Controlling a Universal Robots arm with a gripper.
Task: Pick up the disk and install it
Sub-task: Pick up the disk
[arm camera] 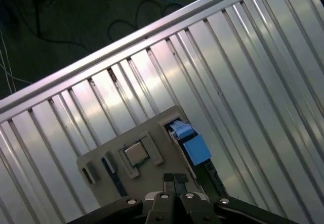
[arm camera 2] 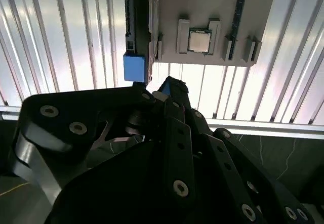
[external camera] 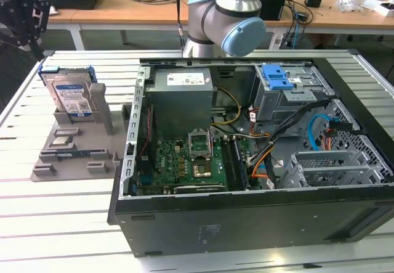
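Observation:
The disk (external camera: pixel 71 97), a silver drive with a white-and-blue label in a blue carrier frame, stands upright in a slot of the grey holder (external camera: pixel 49 168) at the exterior view's left. In both wrist views it appears edge-on as a blue block (arm camera 2: pixel 134 67) (arm camera: pixel 195 147) beside the holder. My gripper (external camera: pixel 21 17) hangs high above the table's far left corner, apart from the disk. In the first wrist view its fingertips (arm camera: pixel 174 181) sit pressed together with nothing between them.
An open computer case (external camera: pixel 246 217) fills the table's middle and right, with a grey power-supply box (external camera: pixel 183 85), a motherboard (external camera: pixel 184 162), cables and a drive bay with a blue latch (external camera: pixel 277 79). A processor chip (external camera: pixel 61 141) (arm camera 2: pixel 200 40) lies on the holder.

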